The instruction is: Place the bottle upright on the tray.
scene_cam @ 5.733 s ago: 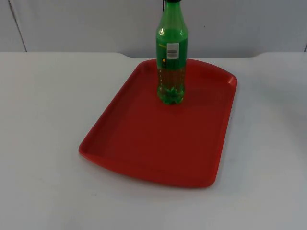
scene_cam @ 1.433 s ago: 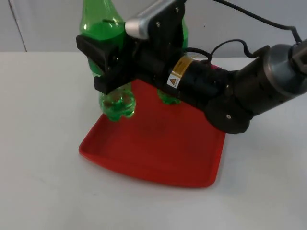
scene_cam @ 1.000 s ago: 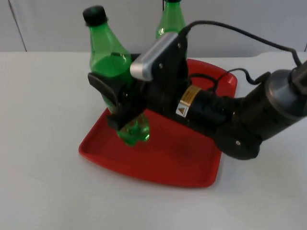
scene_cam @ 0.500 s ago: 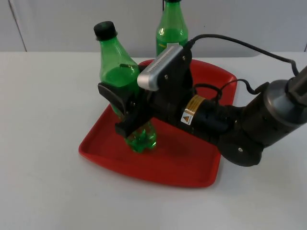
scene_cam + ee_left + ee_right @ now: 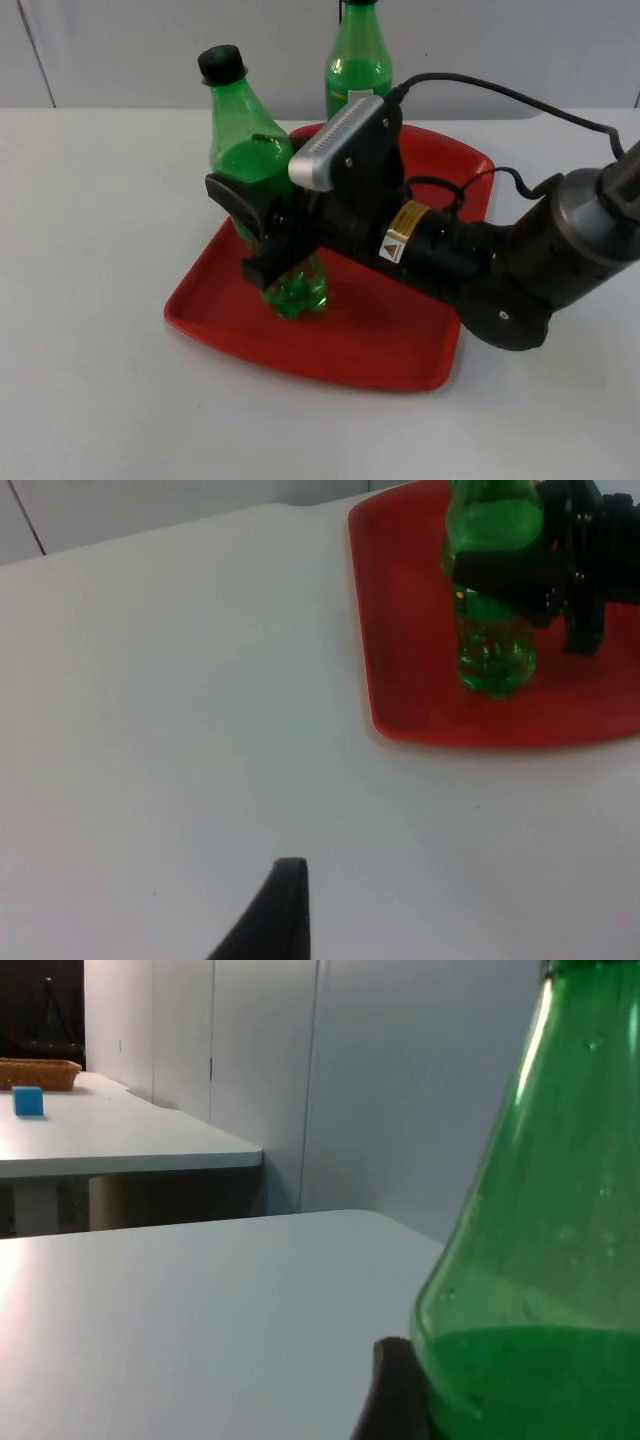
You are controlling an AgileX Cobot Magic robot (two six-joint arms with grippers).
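Note:
A green bottle [image 5: 243,135] with a black cap stands on the front-left part of the red tray [image 5: 335,350], leaning slightly left. Its base rests on the tray floor. My right gripper [image 5: 256,232] is shut on the bottle's middle, reaching in from the right across the tray. From the left wrist view the same bottle [image 5: 492,655] stands near the tray's [image 5: 400,640] edge, with the right gripper [image 5: 520,578] clamped around it. The bottle's green shoulder [image 5: 545,1290] looms close in the right wrist view. My left gripper [image 5: 287,905] waits over bare table left of the tray.
A second green bottle [image 5: 357,75] with a white label stands upright at the back of the tray. The right arm's body covers the tray's middle and right side. White table [image 5: 90,300] surrounds the tray, and the grey wall runs along the back.
My right arm came in carrying the capped bottle, swung it right and down, and set its base on the tray's front-left. In the last half second it barely moved.

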